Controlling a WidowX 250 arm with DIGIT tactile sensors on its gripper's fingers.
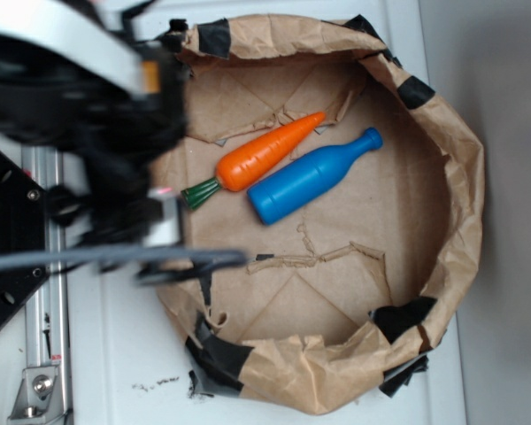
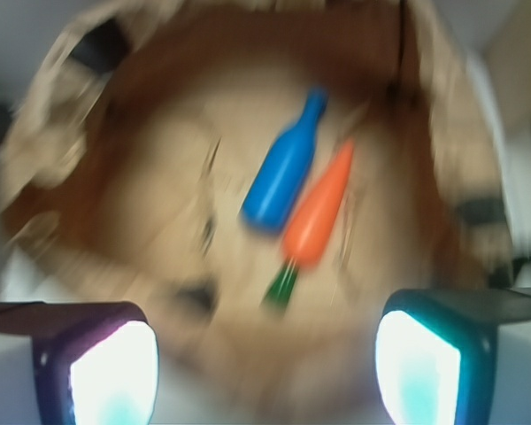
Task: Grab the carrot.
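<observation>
The orange carrot point(image 1: 265, 155) with a dark green stem lies flat on the floor of a brown paper enclosure point(image 1: 456, 212), its point toward the far side. In the blurred wrist view the carrot point(image 2: 319, 212) lies ahead of the gripper point(image 2: 265, 367), its stem pointing back toward the fingers. The gripper is open, its two pads wide apart with nothing between them. In the exterior view the arm point(image 1: 97, 115) hangs blurred at the left rim of the enclosure; its jaws are hard to make out there.
A blue plastic bottle point(image 1: 310, 179) lies right beside the carrot, nearly parallel and touching or almost touching it, also seen as the blue bottle point(image 2: 283, 168). Crumpled paper walls with black tape ring the floor. A metal rail point(image 1: 40, 354) runs at the left.
</observation>
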